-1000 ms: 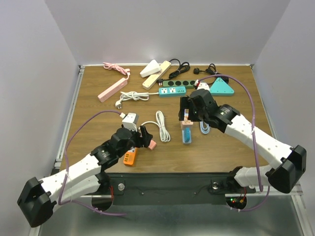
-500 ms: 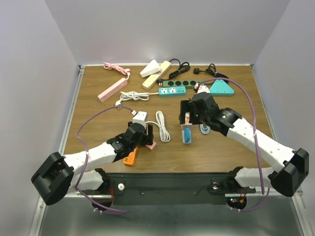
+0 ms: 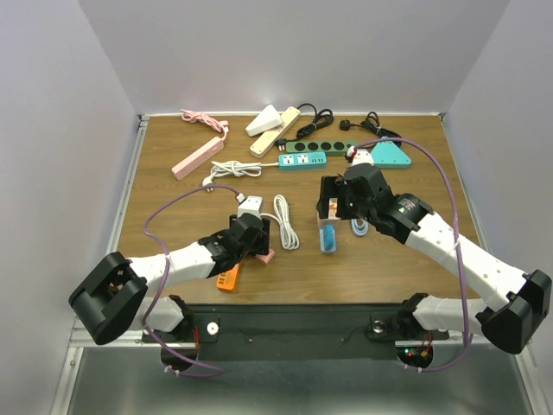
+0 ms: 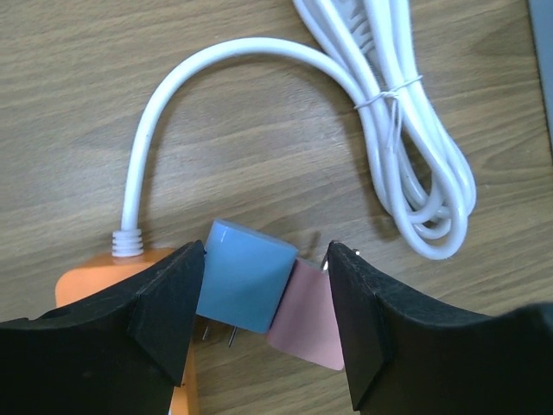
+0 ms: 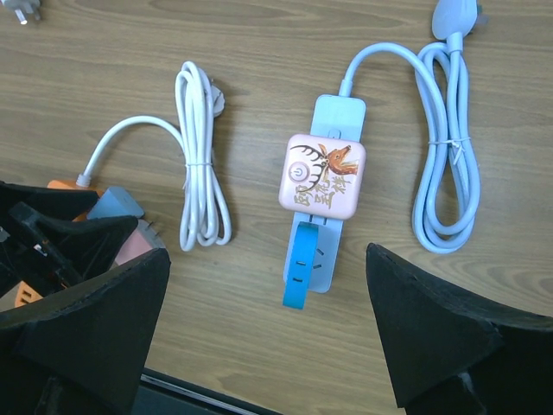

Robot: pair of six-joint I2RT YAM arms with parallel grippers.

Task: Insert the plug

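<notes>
At front-left | left gripper (image 4: 266,290) spread astride blue plug (image 4: 244,275) | right gripper (image 5: 268,298) spread | risk: closing pinches touching pink plug (image 4: 304,328) too

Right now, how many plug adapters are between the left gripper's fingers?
2. Inside the left gripper: a blue adapter beside the orange power strip, prongs showing, and a pink adapter touching its other side. No others show there.

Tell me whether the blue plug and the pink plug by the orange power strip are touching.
Touching. The left wrist view shows the blue plug butted against the pink plug, with no gap showing between them.
</notes>
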